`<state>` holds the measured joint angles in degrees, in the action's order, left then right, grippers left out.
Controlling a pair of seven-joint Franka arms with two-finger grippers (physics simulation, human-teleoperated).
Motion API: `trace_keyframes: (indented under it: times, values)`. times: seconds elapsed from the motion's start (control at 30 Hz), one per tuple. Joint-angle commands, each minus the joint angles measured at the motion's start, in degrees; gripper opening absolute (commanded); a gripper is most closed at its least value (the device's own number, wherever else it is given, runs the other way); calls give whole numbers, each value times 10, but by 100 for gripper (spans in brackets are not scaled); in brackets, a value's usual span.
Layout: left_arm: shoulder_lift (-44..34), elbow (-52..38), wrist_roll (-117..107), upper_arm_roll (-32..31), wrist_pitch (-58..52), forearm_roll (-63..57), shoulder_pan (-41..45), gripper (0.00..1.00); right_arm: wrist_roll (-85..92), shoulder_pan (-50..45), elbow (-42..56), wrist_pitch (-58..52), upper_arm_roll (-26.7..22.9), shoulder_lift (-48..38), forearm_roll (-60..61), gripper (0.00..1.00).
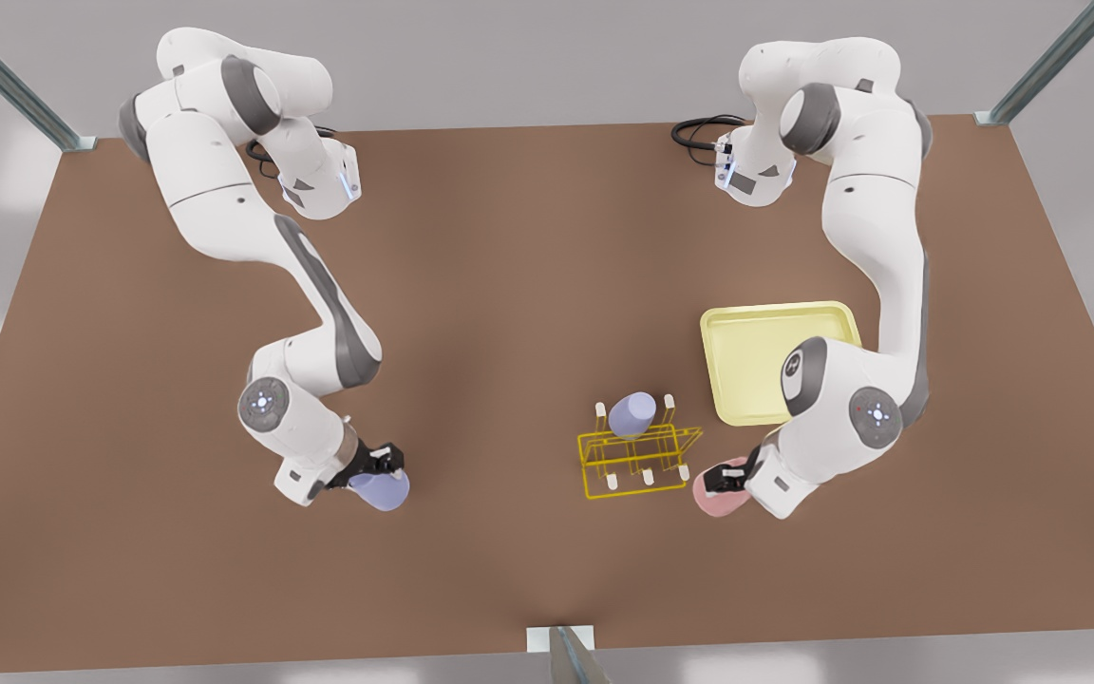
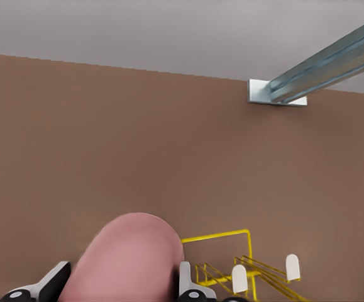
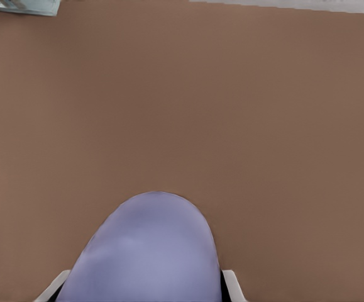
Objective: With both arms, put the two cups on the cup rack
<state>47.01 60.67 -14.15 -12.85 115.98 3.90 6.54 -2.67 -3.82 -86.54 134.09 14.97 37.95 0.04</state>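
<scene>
In the front view's right, my left gripper is shut on the salmon-pink cup, just beside the near right corner of the yellow wire cup rack. The left wrist view shows that pink cup between the fingers, with the rack's wire and white-tipped pegs close beside it. In the front view's left, my right gripper is shut on a lavender cup, far from the rack. The right wrist view has this cup between the fingers. Another lavender cup sits on the rack's back pegs.
A pale yellow rimmed tray lies behind the rack, partly under the left arm's wrist. A metal bracket sits at the table's near edge, and metal struts stand at the far corners. Open brown tabletop lies between the two arms.
</scene>
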Motion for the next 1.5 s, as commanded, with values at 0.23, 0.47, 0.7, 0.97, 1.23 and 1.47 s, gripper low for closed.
trace_keyframes:
  times: [0.23, 0.47, 0.7, 0.97, 1.23, 1.47]
  values:
    - [-1, 16, -90, -16, -34, 0, 7, 81, -4, -51, 37, 47, 14, 11, -3, 81]
    - [8, 23, -93, -15, -59, -1, 20, 100, 2, -65, 152, 49, 59, 86, 0, 81]
    - [-82, -20, -89, -10, -298, -96, -16, 100, 15, -104, 259, 50, 85, 169, 14, 81]
    - [-338, 252, 152, 36, -298, -65, -78, 100, 31, -122, 291, 86, 96, 180, 43, 82]
    - [-329, 252, 224, 27, -317, -84, -93, 100, 40, -144, 305, 137, 105, 211, 45, 82]
    - [-328, 252, 236, 27, -313, -87, -93, 100, 40, -156, 321, 159, 120, 226, 45, 82]
